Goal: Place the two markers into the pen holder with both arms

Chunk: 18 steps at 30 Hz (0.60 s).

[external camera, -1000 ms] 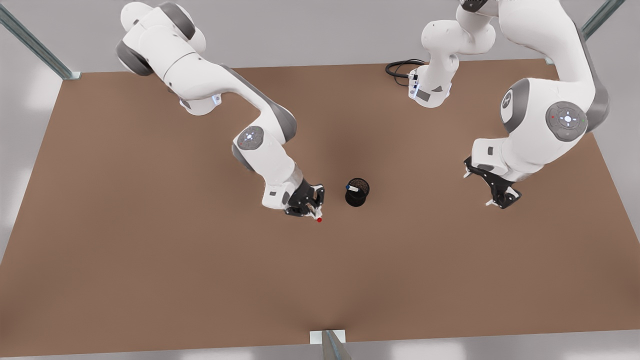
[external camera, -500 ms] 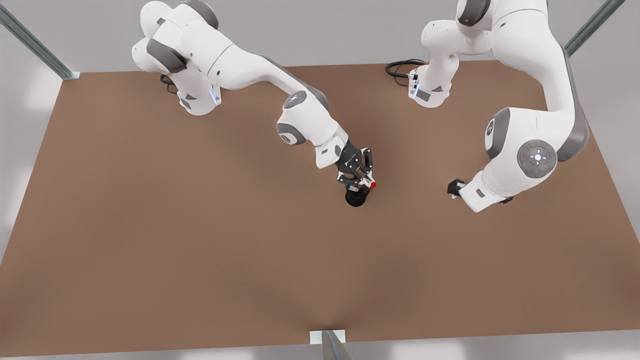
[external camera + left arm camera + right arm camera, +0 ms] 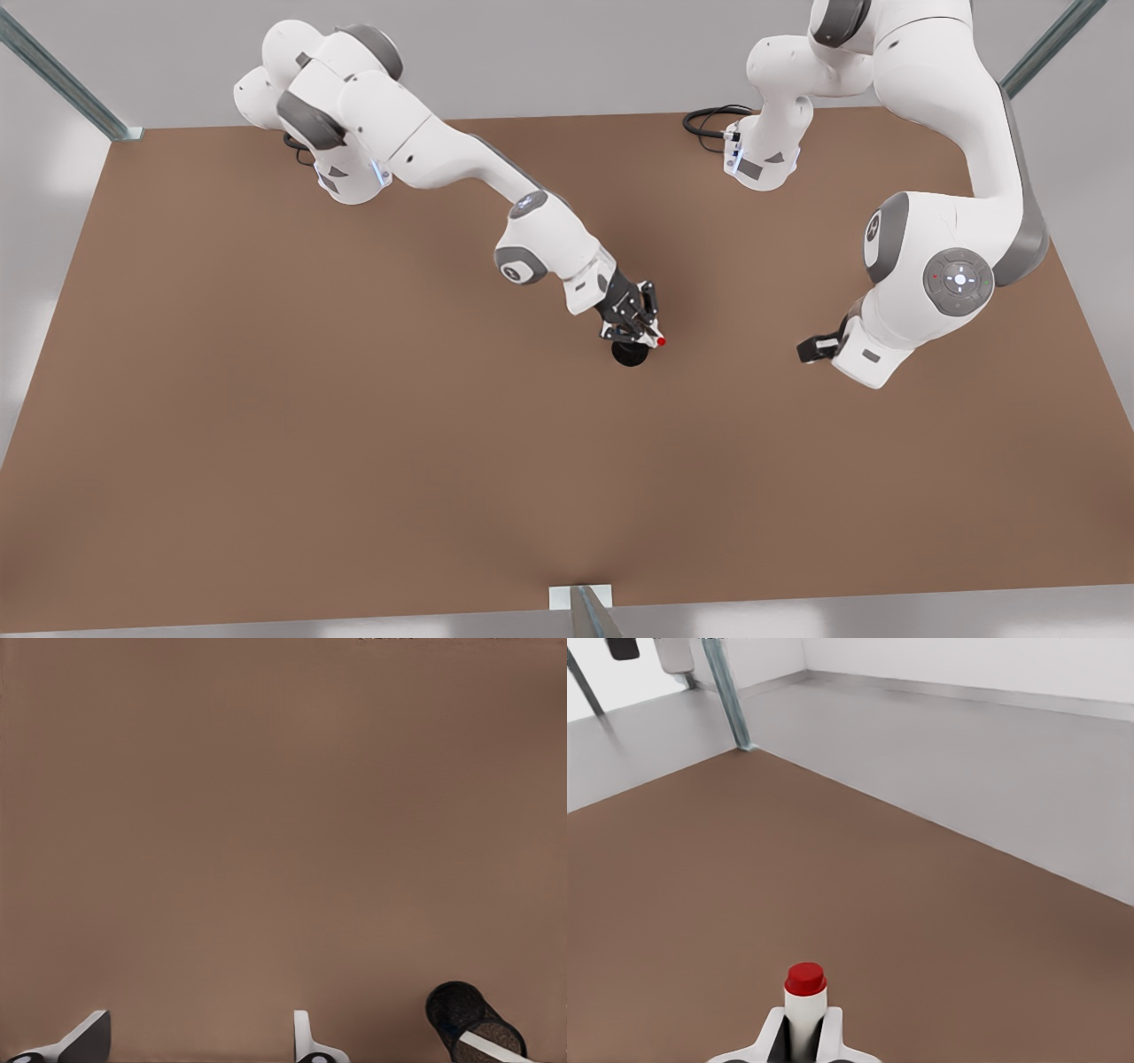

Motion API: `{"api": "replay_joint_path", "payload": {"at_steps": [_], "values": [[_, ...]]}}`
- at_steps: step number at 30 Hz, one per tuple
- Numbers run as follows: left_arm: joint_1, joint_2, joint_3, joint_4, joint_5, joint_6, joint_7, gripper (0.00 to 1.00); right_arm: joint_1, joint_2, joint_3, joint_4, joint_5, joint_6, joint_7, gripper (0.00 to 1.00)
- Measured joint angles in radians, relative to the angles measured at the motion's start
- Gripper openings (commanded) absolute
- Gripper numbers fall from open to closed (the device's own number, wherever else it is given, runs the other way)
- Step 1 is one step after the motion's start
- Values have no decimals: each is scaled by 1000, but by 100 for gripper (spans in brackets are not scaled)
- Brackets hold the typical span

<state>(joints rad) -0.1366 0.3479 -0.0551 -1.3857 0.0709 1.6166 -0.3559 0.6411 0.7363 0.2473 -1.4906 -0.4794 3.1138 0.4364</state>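
Note:
In the front view my right gripper (image 3: 640, 326) hangs just over the black mesh pen holder (image 3: 628, 357), shut on the red-capped marker (image 3: 660, 340). Its red end pokes out past the fingers, and in the right wrist view the marker (image 3: 804, 990) stands clamped between the fingertips of the right gripper (image 3: 804, 1038). My left gripper (image 3: 811, 348) waits off to the front view's right, open with nothing in it (image 3: 195, 1043). From the left wrist view the pen holder (image 3: 461, 1014) is seen with a white marker barrel (image 3: 496, 1048) leaning in it; its cap colour is not discernible.
The brown table (image 3: 354, 461) has wide bare room all around the holder. Both arm bases stand at the far edge, with a black cable (image 3: 709, 120) beside one. Metal frame posts (image 3: 62, 80) rise at the corners, and a bracket (image 3: 580, 598) sits at the near edge.
My right gripper has carried the red marker from the holder's left side to just above it. The left arm has shifted slightly toward the holder and turned its gripper.

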Motion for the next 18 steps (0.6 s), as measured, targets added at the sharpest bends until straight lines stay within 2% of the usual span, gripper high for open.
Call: {"api": "replay_joint_path", "payload": {"at_steps": [4, 10, 13, 14, 15, 18], "values": [[0, 0, 0, -1, -1, 0, -56, 100, 40, 32, -41, 39, -7, 17, 9, 22], [1, 2, 1, -3, -1, 4, -119, 100, 50, 39, -53, -7, -22, 55, 19, 23], [2, 5, 1, -4, -2, 10, -142, 100, 59, 38, -58, -40, -29, 70, 22, 27], [2, 6, 2, -5, -2, 12, -149, 100, 70, 36, -69, -58, -30, 77, 23, 72], [2, 7, 2, -5, -2, 14, -156, 100, 80, 34, -82, -75, -31, 85, 23, 100], [2, 7, 2, -5, -2, 17, -174, 100, 86, 26, -95, -89, -41, 102, 23, 100]]}}
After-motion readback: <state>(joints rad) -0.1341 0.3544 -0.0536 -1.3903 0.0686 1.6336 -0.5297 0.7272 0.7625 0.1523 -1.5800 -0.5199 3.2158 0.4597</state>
